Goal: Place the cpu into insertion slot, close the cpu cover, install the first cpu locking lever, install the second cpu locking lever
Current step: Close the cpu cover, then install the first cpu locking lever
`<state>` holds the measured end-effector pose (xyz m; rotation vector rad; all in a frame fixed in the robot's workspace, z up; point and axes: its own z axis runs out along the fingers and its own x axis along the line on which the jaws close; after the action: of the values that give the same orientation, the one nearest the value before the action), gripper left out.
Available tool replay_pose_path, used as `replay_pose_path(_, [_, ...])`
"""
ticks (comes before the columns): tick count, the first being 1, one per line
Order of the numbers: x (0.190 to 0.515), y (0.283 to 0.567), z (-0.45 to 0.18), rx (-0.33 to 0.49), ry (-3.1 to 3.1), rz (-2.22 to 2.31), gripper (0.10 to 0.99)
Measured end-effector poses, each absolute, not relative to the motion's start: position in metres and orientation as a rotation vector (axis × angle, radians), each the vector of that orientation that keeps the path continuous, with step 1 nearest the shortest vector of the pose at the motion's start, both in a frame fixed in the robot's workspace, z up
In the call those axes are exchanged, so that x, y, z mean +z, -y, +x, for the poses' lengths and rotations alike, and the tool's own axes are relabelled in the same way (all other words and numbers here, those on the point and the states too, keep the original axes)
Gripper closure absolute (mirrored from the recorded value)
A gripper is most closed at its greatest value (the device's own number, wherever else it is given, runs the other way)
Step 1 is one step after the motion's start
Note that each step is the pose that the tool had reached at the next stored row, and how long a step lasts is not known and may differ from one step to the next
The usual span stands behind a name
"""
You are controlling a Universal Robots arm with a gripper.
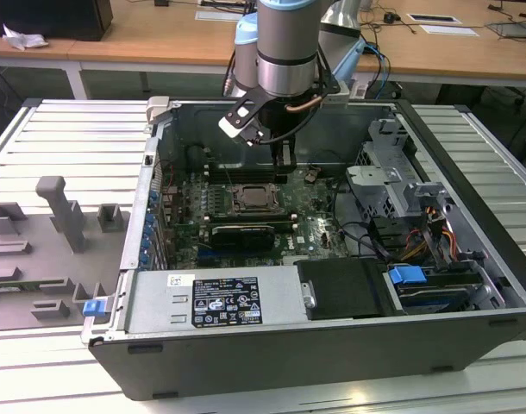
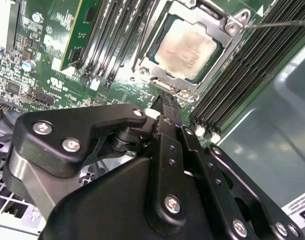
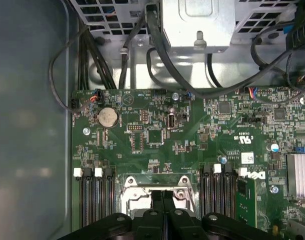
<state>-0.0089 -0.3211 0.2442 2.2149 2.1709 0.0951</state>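
The cpu, a pale square chip, lies in the insertion slot on the green board. The silvery cpu cover lies flat around it as a frame. A thin metal lever rod sticks out from one corner of the frame. My gripper hangs just beside the socket's edge, its black fingers shut together with nothing between them. In the first wrist view the gripper sits right over the socket's metal rim. In the exterior view the gripper is above the board, just behind the socket.
Long black memory slots flank the socket on both sides. A drive cage with cables fills the case at the exterior view's right. A black card lies in front of the socket. A grey fixture stands outside the case.
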Motion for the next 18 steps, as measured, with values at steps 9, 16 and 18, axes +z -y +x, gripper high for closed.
replay_pose_path(9, [0.243,0.321,-0.026,0.095,-2.171,2.215,0.980])
replay_pose_path(16, [0.243,0.321,-0.032,0.095,-2.171,2.215,0.980])
replay_pose_path(18, [0.243,0.321,-0.032,0.095,-2.171,2.215,0.980])
